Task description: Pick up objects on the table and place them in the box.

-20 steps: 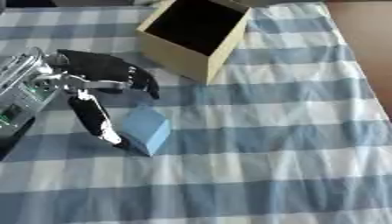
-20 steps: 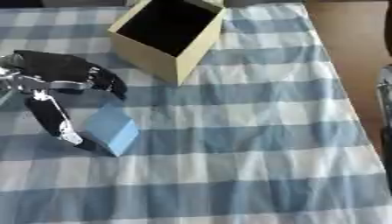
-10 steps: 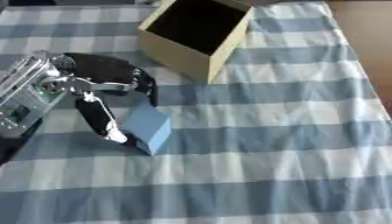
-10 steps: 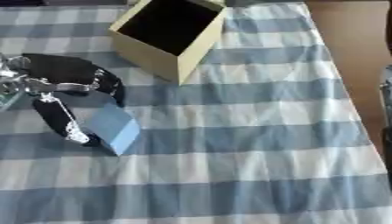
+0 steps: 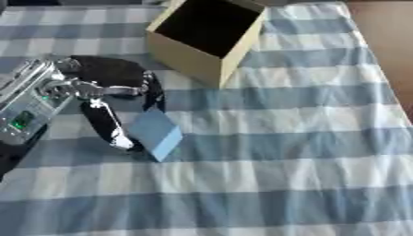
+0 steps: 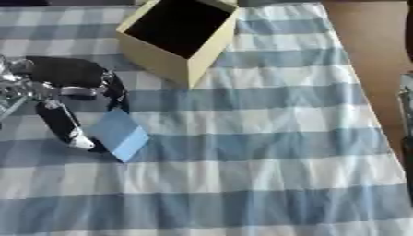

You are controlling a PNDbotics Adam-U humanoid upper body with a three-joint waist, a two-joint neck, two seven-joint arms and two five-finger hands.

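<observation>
A light blue block (image 5: 156, 133) lies on the blue-and-white checked cloth, left of centre. My left hand (image 5: 109, 80) reaches in from the left and curls round it: the fingers (image 5: 152, 94) come down on the block's upper corner and the thumb (image 5: 110, 130) presses against its lower left edge. The block rests on the cloth. An open cream cardboard box (image 5: 206, 38) stands tilted at the top centre, its dark inside showing, about a hand's width up and to the right of the block. My right hand shows only at the right edge of the right eye view.
The cloth-covered table (image 5: 282, 152) ends at the right, where brown floor (image 6: 371, 41) shows. The narrow dark and grey shape (image 6: 406, 110) of my right hand sits at the right edge of the right eye view, off the table.
My left hand has closed onto the block. Its fingers now touch the block's top corner and the thumb has closed against its side. The block has barely moved.
</observation>
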